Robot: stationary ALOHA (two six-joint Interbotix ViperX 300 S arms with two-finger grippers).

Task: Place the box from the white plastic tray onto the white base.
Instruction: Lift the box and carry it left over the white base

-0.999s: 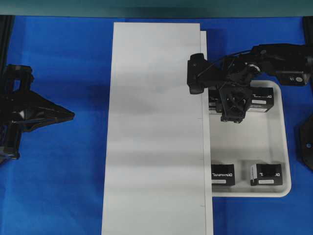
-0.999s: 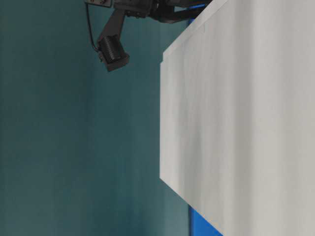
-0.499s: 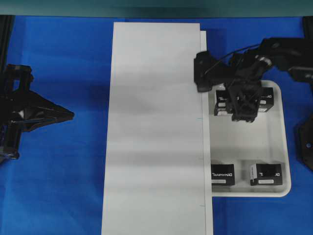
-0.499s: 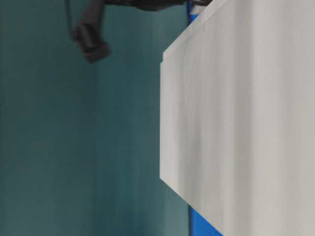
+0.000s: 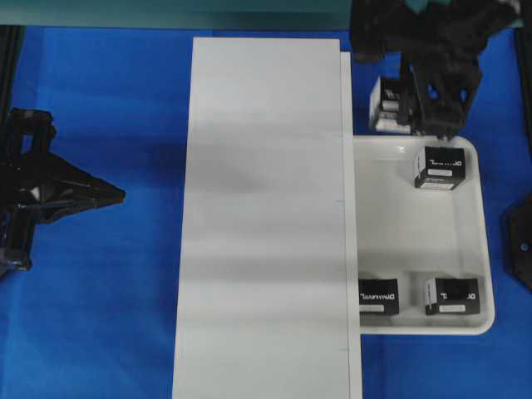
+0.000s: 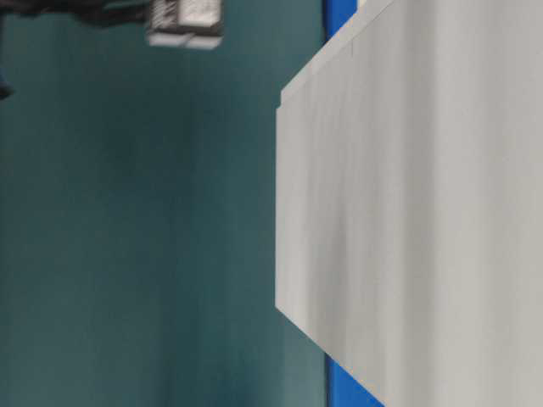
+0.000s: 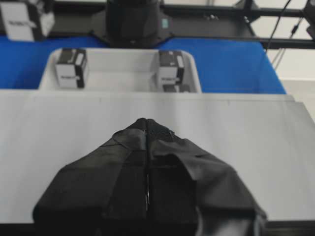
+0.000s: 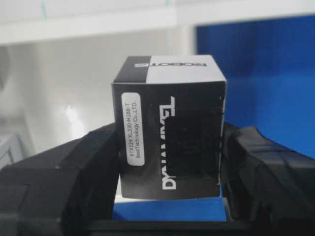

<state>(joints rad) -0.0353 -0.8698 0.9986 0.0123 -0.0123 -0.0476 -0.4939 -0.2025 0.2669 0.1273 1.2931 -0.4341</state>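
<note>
blue cloth covers the counter (image 5: 116,100) from edge to edge in the overhead view. at the far left of that view the left pincer (image 5: 116,195) hangs high over the blue, its black fingers pressed together with nothing between them; the left wrist view shows the two fingertips (image 7: 146,129) meeting along one seam, pointed across the white base (image 7: 246,147). the white base (image 5: 266,216) lies lengthwise down the middle, a long flat board with tiny tick marks along its right edge, and nothing sits on it. just beside its right edge lies the white plastic tray (image 5: 478,249), rimmed and with rounded corners. three black boxes sit in the tray: one near the far right corner (image 5: 439,168), and two side by side along the near rim (image 5: 379,296) (image 5: 452,295). above the far end of the tray, over the blue cloth, the right pincer (image 5: 416,104) holds the box (image 5: 389,106) clear of the tray and to the right of the base. the right wrist view shows the box (image 8: 170,147) clamped between two black padded fingers (image 8: 74,172), white lettering and a small white label strip facing the camera. in the table-level view the box (image 6: 185,21) shows blurred near the top edge, high in the air.
</note>
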